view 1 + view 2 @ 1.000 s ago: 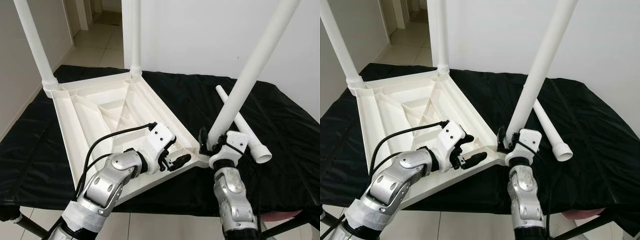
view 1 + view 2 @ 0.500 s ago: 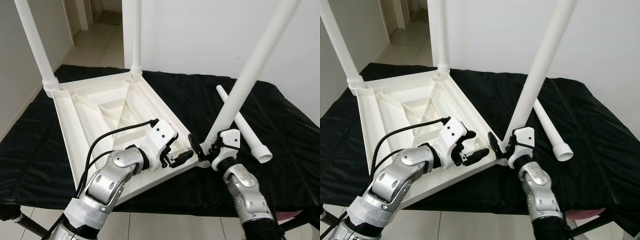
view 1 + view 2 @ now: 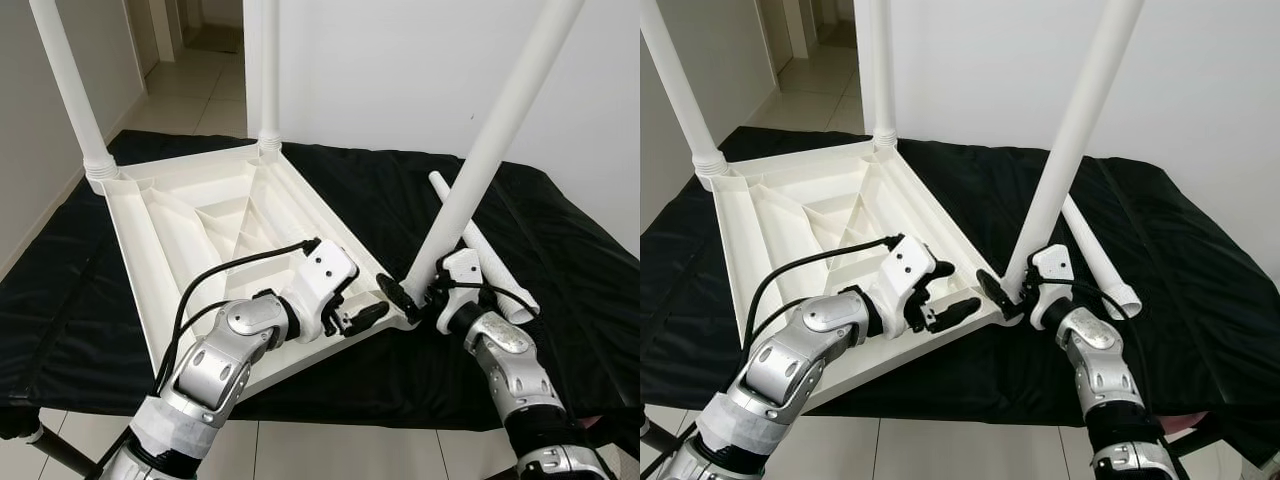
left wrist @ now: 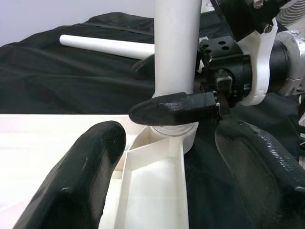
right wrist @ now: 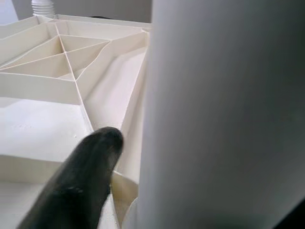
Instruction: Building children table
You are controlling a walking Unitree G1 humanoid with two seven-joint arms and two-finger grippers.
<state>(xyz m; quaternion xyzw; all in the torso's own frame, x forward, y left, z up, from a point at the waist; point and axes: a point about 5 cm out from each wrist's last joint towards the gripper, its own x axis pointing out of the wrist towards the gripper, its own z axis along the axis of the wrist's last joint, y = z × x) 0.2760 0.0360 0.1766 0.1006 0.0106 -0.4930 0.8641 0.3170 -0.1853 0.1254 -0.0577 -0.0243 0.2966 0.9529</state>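
**Right gripper open low around the third leg at the near corner**

You have the white tabletop lying upside down on the black cloth, its ribbed underside facing up. Two white legs stand upright in its far corners: the far-left leg and the far-right leg.

Your right gripper is open around the bottom of a third leg, one black finger on each side of the tube. That leg leans away to the right, and its foot sits at the socket on the tabletop's near right corner. The left wrist view shows the leg's end resting in the round socket collar, with a right finger lying across the front of the tube.

Your left gripper sits over the tabletop's near edge, just beside that corner. Its fingers are spread wide and grip nothing; one rests over the white rim, the other hangs over the cloth.

A fourth, loose leg lies flat on the cloth behind your right gripper.
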